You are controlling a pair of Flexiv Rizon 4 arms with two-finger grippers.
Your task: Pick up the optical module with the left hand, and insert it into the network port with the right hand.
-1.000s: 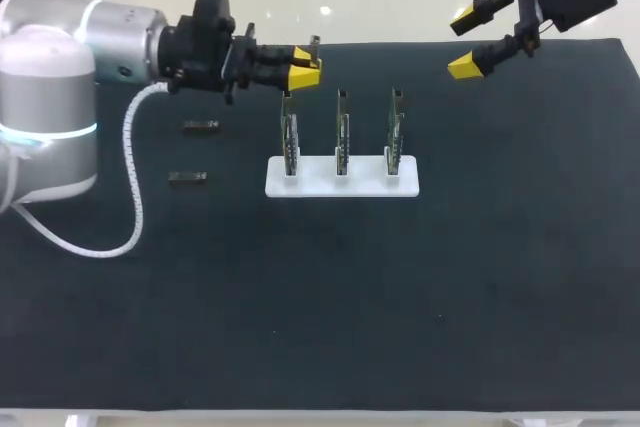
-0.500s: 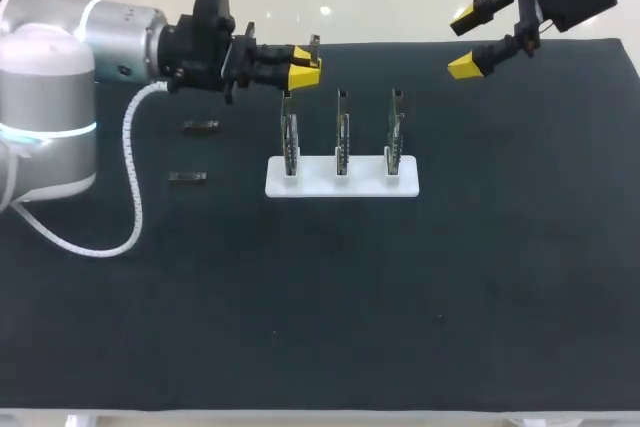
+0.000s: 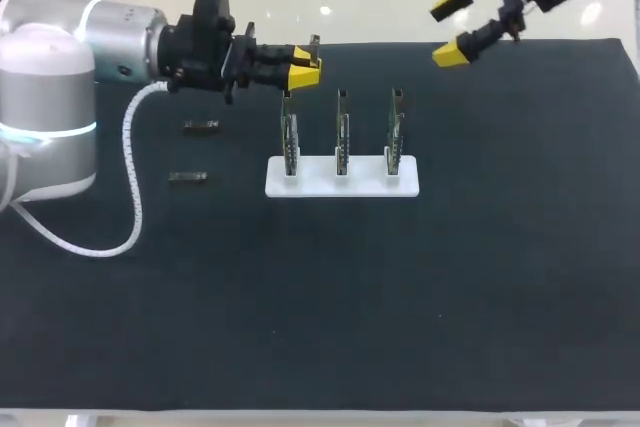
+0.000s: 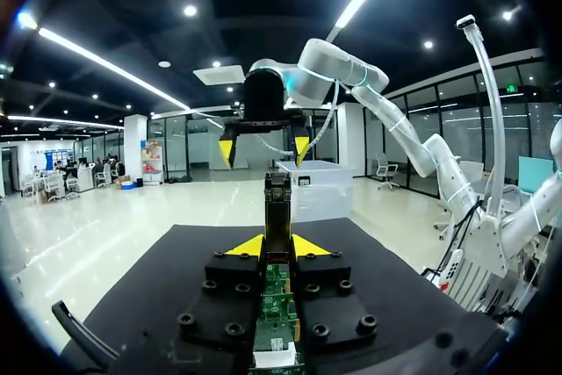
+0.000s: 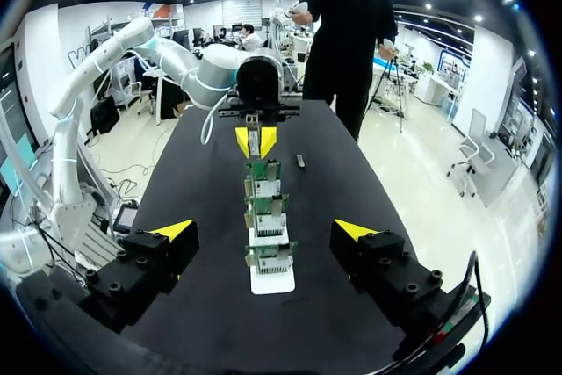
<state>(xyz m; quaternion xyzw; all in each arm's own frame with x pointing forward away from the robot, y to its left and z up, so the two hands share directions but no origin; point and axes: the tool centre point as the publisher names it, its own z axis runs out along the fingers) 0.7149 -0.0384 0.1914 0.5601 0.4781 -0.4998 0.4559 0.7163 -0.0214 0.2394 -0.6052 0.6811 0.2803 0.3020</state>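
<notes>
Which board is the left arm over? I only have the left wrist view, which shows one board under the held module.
Observer: The white holder carries three boards in a row; the left fingers, shut on the optical module, are over the end board on the left arm's side.
Operator: Anything else lying on the mat?
Observer: Two small dark bars lie apart from the holder, on that same side.

The head camera is looking down from above and behind, taking in the whole table (image 3: 320, 297). The wrist cameras are facing each other, sharing the row of circuit boards (image 5: 266, 210) between them.
</notes>
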